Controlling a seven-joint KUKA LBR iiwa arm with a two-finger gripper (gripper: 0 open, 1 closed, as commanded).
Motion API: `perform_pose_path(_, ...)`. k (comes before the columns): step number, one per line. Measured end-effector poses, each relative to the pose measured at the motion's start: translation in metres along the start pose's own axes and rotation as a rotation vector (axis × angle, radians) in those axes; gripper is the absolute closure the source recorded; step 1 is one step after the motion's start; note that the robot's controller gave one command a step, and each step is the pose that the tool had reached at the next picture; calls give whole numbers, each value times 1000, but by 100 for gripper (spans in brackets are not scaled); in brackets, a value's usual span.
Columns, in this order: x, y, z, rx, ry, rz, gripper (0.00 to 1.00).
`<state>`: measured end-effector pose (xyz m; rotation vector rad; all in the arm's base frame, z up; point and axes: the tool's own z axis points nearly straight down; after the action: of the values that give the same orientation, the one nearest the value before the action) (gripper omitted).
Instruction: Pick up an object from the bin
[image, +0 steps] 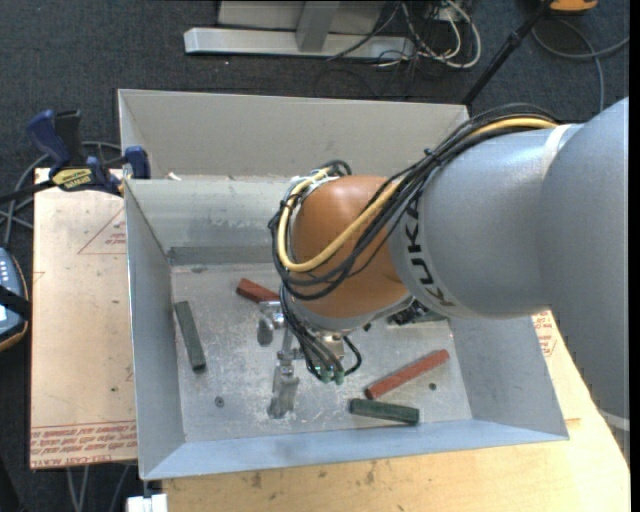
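My gripper (281, 402) hangs below the orange wrist cover and reaches down to the bin floor near the front, left of the middle. Its tip stands on bare metal, with nothing seen in it. A dark green flat bar (383, 411) lies to its right by the front wall. A red-brown bar (408, 373) lies slanted just behind that one. A short red piece (258, 291) lies farther back, partly under the wrist. A grey-green bar (188, 336) lies lengthwise on the left side of the floor.
A tiny dark speck (219, 403) sits on the floor left of the gripper. The big arm and its cables cover the bin's right and back middle. The sloping walls close in on all sides.
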<state>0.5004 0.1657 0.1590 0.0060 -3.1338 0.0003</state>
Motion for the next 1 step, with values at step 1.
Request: perform_pose_path(1, -42, -78, 68, 3, -4, -124, 0)
